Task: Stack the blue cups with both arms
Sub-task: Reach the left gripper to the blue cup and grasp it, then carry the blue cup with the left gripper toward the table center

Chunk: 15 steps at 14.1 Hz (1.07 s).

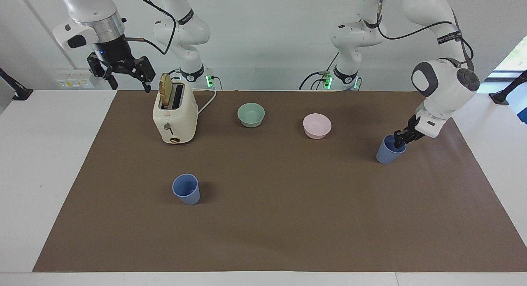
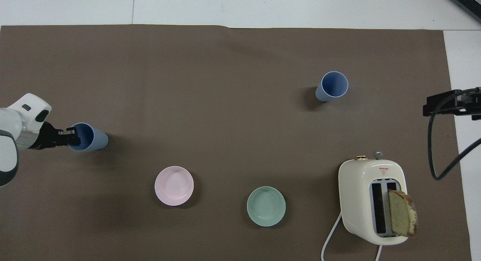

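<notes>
One blue cup (image 1: 386, 153) stands upright on the brown mat toward the left arm's end; it also shows in the overhead view (image 2: 92, 137). My left gripper (image 1: 398, 141) is down at this cup's rim, one finger inside and one outside, still closing on the wall; it also shows in the overhead view (image 2: 72, 137). The other blue cup (image 1: 186, 189) stands upright and alone, farther from the robots, toward the right arm's end (image 2: 332, 86). My right gripper (image 1: 123, 73) hangs open and empty, raised beside the toaster, and waits.
A cream toaster (image 1: 175, 115) with a slice of bread in one slot stands near the right arm. A mint-green bowl (image 1: 250, 114) and a pale pink bowl (image 1: 317, 125) sit between the toaster and the cup at my left gripper. The brown mat (image 1: 288, 220) covers the table.
</notes>
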{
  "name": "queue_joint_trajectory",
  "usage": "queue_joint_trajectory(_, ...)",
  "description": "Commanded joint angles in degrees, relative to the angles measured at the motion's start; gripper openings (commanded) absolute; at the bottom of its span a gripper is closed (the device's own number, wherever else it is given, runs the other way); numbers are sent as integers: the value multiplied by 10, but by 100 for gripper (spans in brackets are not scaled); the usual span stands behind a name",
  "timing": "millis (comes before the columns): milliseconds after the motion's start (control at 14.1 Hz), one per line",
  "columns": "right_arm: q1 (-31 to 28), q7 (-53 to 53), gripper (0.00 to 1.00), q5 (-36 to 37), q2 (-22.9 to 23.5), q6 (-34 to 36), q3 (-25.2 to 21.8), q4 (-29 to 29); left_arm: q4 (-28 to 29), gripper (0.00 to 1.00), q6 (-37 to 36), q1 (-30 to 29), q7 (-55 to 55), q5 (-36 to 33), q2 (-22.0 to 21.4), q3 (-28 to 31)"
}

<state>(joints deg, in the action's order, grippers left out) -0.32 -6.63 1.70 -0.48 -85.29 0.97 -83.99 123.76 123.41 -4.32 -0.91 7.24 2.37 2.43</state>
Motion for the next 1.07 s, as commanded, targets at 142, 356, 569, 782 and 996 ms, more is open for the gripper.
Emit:
queue_joint_trajectory(142, -6, 18, 100, -1, -14, -6, 2, -17, -101, 0, -56, -16, 11, 16, 22, -7)
queue_joint_trajectory(356, -6, 18, 100, -1, -15, -6, 2, -17, -162, 0, -71, 4, 69, 15, 34, -12)
queue_joint_trajectory(569, -6, 18, 100, -1, -15, -6, 2, -17, -249, 0, -109, 64, 163, 9, 74, -12)
queue_joint_trajectory(782, -6, 18, 100, -1, -15, -5, 2, -18, -307, 0, -114, 127, 258, 8, 105, -12)
queue_joint_trajectory(996, -6, 19, 100, -1, -15, -6, 1, -21, -316, 0, -101, 207, 353, 4, 132, -11)
